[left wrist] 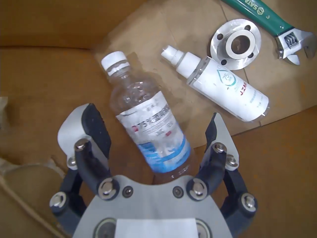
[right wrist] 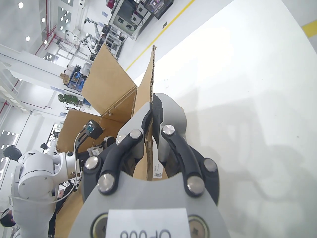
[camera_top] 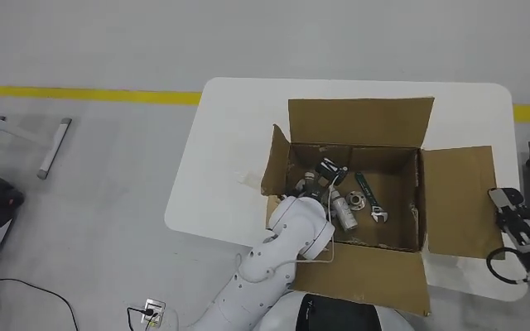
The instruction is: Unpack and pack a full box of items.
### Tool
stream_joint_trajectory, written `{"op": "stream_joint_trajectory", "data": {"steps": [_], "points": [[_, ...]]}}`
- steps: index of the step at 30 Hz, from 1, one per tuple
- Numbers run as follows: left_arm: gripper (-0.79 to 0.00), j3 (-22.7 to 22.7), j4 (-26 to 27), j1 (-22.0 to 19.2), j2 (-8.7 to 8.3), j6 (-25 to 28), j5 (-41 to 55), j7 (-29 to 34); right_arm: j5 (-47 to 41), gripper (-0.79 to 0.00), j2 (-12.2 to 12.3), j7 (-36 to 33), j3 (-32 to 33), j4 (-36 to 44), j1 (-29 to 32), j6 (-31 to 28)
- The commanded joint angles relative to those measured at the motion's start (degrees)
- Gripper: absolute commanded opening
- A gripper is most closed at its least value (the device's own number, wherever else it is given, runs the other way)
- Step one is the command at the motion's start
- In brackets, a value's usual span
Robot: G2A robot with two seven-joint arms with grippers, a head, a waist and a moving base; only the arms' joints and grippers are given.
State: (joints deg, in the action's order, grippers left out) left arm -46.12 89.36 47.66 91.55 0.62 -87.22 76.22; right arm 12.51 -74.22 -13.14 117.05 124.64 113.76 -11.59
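Note:
An open cardboard box (camera_top: 358, 122) stands on the white table. On its floor lie a clear bottle (left wrist: 146, 115) with a white cap, a white spray bottle (left wrist: 223, 87), a metal flange (left wrist: 235, 44) and a green-handled wrench (left wrist: 250, 3). My left gripper (left wrist: 156, 127) is down inside the box, open, with one finger on each side of the clear bottle's lower half. My right gripper (right wrist: 151, 115) is shut on the edge of the box's right flap (camera_top: 455, 199), at the table's right side (camera_top: 499, 199).
The box's four flaps are folded outward. Pale packing paper (left wrist: 6, 115) lies by the box wall near my left gripper. Bare white table (camera_top: 224, 165) stretches left of the box, and its rounded edges drop to the grey floor.

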Motion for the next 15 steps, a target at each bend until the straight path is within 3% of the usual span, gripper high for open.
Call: {"op": "stream_joint_trajectory", "data": {"steps": [1,6,10,13,14,15], "points": [[0.000,0.2,-1.2,-0.3,0.17,0.2,-0.2,0.0,0.0,-0.785,0.0,0.1,-0.1,0.0,-0.2,0.1],[-0.012,0.1,-3.8,-0.6,0.54,0.0,-0.6,-0.8,0.4,-0.785,-0.1,0.0,-0.5,-0.1,-0.6,0.3],[-0.277,-0.3,-5.4,-0.8,0.75,0.1,-0.9,-1.3,0.9,-0.785,-0.1,-0.2,-0.8,-0.3,-0.8,0.4],[-0.610,-0.4,-5.6,-0.9,0.93,0.2,-1.0,-1.4,1.1,-0.785,-0.1,-0.2,-1.1,-0.5,-1.1,0.5],[-0.785,-0.4,-5.6,-0.9,0.98,0.3,-1.1,-1.5,1.2,-0.785,-0.1,-0.2,-1.2,-0.5,-1.2,0.5],[-0.785,-0.4,-5.6,-0.9,1.02,0.4,-1.1,-1.7,1.4,-0.785,-0.1,-0.2,-1.2,-0.6,-1.3,0.6]]}}
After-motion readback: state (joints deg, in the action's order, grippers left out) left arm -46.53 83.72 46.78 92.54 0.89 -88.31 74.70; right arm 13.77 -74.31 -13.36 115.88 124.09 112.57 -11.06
